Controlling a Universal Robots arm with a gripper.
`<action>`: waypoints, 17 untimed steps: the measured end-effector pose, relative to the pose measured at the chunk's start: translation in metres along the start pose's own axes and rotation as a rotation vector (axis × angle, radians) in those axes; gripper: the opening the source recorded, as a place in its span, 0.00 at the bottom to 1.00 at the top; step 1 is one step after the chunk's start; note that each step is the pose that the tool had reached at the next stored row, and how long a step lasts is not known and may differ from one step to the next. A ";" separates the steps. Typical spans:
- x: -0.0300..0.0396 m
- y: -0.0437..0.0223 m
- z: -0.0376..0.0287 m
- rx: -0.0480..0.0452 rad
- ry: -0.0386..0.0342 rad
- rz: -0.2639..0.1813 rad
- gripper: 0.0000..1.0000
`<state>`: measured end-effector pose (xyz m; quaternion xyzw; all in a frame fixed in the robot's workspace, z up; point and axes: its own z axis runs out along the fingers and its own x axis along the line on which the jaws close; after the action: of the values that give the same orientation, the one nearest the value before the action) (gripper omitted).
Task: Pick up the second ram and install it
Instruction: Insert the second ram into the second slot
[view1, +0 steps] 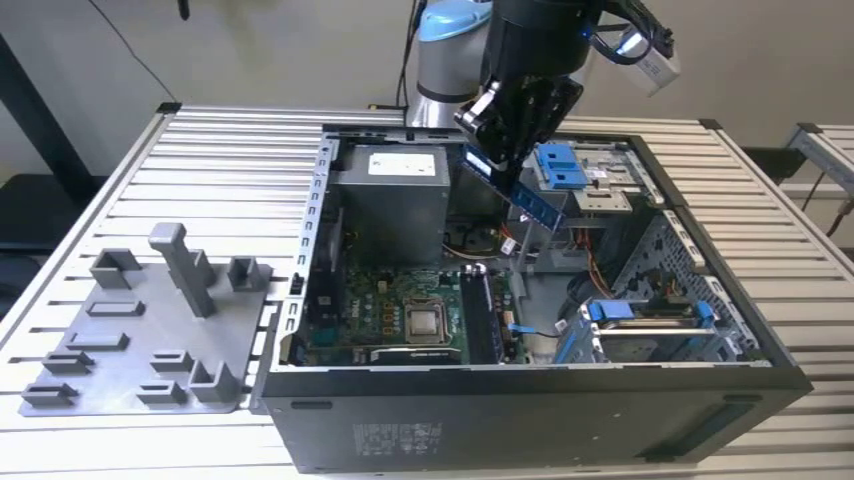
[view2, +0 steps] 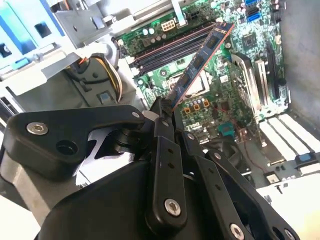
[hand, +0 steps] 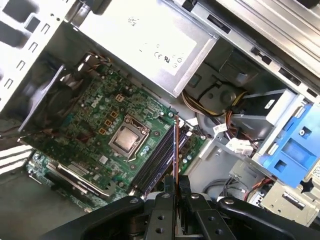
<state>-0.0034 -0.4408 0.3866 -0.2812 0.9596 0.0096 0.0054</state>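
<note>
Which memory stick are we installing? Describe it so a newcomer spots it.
Find the open computer case on the slatted table, then the tool above its motherboard. The second ram is the thin chip-lined stick clamped in that tool, slanting in mid-air rather than seated below.

The thin dark-blue memory stick (view2: 200, 60) has its near end hidden, clamped inside the black metal gripper (view2: 162, 111). In the first wrist view the stick (hand: 176, 150) shows edge-on, so its faces cannot be seen. In the exterior view, the grey-and-blue robot arm (view1: 447, 40) is cut off at twelve o'clock. At six o'clock, the pale print on the black open computer case (view1: 400, 437) is too small to read.
</note>
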 end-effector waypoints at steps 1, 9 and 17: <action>0.0000 0.0000 0.0000 0.0002 -0.0003 0.016 0.14; 0.0000 0.0000 0.0003 0.0022 -0.0023 0.146 0.14; 0.0000 0.0000 0.0005 0.0045 -0.0042 0.281 0.14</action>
<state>-0.0034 -0.4408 0.3861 -0.1442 0.9895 0.0087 0.0066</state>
